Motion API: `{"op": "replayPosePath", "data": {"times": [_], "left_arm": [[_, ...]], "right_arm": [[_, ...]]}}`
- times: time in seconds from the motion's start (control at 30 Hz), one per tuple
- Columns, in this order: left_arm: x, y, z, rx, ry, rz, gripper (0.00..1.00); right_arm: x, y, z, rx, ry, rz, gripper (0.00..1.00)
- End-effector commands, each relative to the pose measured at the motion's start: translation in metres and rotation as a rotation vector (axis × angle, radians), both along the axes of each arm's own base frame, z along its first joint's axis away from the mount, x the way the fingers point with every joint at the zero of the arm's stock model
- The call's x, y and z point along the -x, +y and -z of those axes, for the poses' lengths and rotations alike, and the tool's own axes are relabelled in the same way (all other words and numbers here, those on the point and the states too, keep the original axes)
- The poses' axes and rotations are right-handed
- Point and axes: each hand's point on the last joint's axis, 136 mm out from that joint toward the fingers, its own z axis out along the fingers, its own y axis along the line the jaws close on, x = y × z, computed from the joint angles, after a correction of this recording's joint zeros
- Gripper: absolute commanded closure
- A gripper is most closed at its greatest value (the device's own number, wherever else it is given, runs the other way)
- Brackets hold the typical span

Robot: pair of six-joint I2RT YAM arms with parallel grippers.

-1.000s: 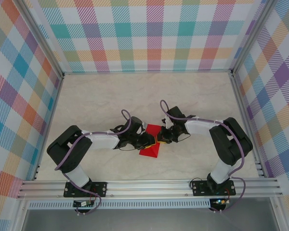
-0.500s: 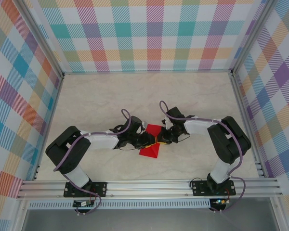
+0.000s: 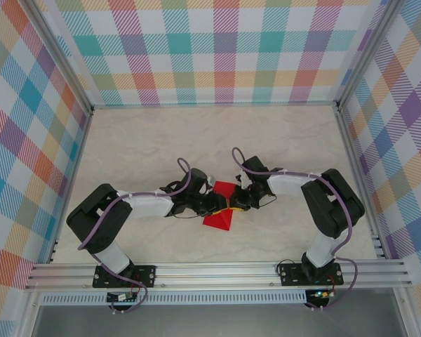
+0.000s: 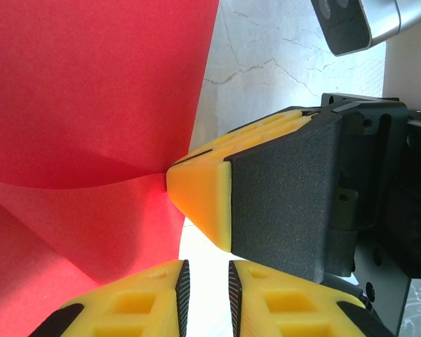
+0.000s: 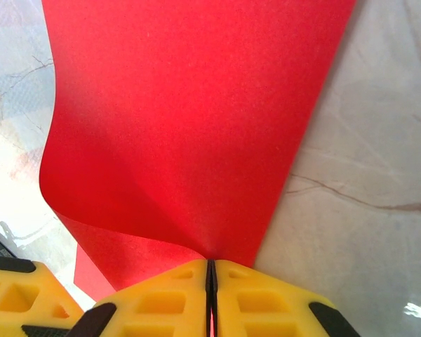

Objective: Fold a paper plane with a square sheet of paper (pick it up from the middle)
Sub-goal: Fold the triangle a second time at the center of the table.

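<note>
My right pincer (image 5: pixel 210 270) is pressed together on one edge of the square sheet of paper (image 5: pixel 189 126), which curls up from the surface (image 3: pixel 161 147) and fans away from the yellow fingertips. My left pincer (image 4: pixel 207 281) sits just beside it, jaws nearly together with a thin slit of light between them. The red sheet lies against its outer finger, not in the slit. From above, the sheet sits mid-surface between both pincers.
</note>
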Motion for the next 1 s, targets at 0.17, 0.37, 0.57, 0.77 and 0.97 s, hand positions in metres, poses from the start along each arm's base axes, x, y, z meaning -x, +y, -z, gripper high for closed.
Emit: {"op": "replayPosePath", "data": {"times": [0.17, 0.37, 0.57, 0.77, 0.97], "left_arm": [[0.003, -0.012, -0.001, 0.015, -0.014, 0.047, 0.76], [0.003, -0.015, -0.001, 0.012, -0.016, 0.068, 0.76], [0.005, -0.007, 0.016, -0.043, 0.010, 0.052, 0.78], [0.006, -0.001, 0.024, -0.080, 0.016, 0.040, 0.80], [0.007, 0.001, 0.026, -0.089, 0.019, 0.037, 0.80]], "right_arm": [[-0.002, 0.004, 0.000, -0.004, -0.008, -0.024, 0.90], [-0.003, 0.005, 0.001, -0.004, -0.004, -0.024, 0.90], [-0.002, 0.004, 0.002, 0.002, -0.002, -0.022, 0.90], [-0.002, 0.004, 0.002, 0.001, -0.001, -0.024, 0.90], [-0.002, 0.004, 0.002, 0.002, -0.002, -0.025, 0.89]]}}
